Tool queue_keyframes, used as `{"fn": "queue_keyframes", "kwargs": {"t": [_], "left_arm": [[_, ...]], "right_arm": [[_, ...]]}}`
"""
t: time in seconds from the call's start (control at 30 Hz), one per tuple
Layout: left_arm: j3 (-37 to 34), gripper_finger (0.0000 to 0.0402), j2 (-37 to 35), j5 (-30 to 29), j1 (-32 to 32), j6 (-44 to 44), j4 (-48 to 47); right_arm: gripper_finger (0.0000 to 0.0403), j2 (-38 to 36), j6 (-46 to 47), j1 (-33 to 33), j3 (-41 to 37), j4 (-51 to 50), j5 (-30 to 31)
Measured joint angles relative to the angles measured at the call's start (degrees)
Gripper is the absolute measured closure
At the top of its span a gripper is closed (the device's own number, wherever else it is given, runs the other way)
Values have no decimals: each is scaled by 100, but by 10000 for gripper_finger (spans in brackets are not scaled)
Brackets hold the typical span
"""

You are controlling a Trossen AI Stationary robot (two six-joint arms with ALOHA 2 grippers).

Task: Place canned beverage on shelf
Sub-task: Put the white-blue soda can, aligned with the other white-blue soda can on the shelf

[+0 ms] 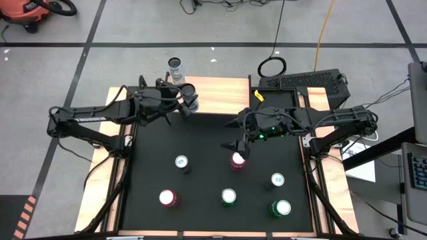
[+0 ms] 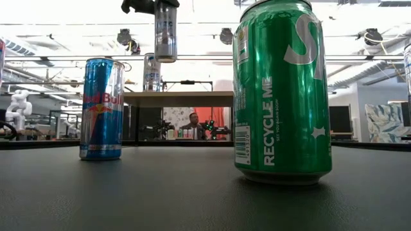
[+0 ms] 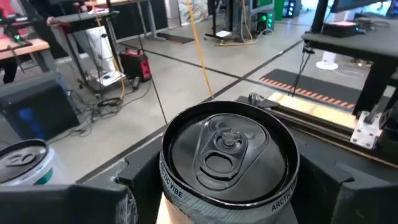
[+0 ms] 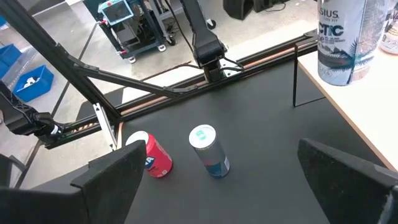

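Note:
My left gripper (image 1: 184,100) is shut on a silver canned beverage (image 1: 190,95), whose black top (image 3: 229,155) fills the left wrist view. In the low view this can (image 2: 166,32) hangs above the light-wood shelf (image 2: 180,98). A second silver can (image 2: 151,72) stands on the shelf's left end. My right gripper (image 1: 237,148) hovers open over the black mat, above a pink-topped can (image 1: 237,161). Its wrist view looks down on a blue can (image 4: 208,149) and a red can (image 4: 152,155). My left gripper pinches the silver can between its two fingers (image 3: 93,199), one on each side of the can's wall just below the rim (image 3: 180,193). The fingers come in about level from the table's left side. The can stands upright, lifted clear above the shelf.
Several more cans stand on the black mat (image 1: 207,143): teal-topped (image 1: 181,162), red (image 1: 167,197), white-topped (image 1: 229,196), (image 1: 277,179) and green (image 1: 280,208). The green can (image 2: 282,90) and a blue can (image 2: 101,109) stand close in the low view. Most of the shelf board (image 1: 223,93) is bare.

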Motion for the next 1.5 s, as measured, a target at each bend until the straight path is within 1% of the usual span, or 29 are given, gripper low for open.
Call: {"fn": "queue_keyframes", "kwargs": {"t": [0.13, 0.4, 0.7, 1.2, 1.37, 1.5], "left_arm": [[0, 139, -62, -52, 2, -39, -42], [0, 139, -323, -72, 2, -439, -209], [0, 139, -529, -91, 2, -434, -717], [0, 139, -605, -90, 2, -432, -729], [0, 139, -604, -89, 13, -17, -730], [-2, 139, -604, -92, 146, 200, -734]], "right_arm": [[3, 0, -9, 0, 0, 0, -22], [3, 0, -20, 0, 0, 0, -24], [3, 0, -20, 0, 0, 2, -24], [3, 0, -4, 0, 0, 4, -24], [3, 0, -2, 0, 0, 4, -24], [3, 0, 1, 0, 0, 4, -24]]}}
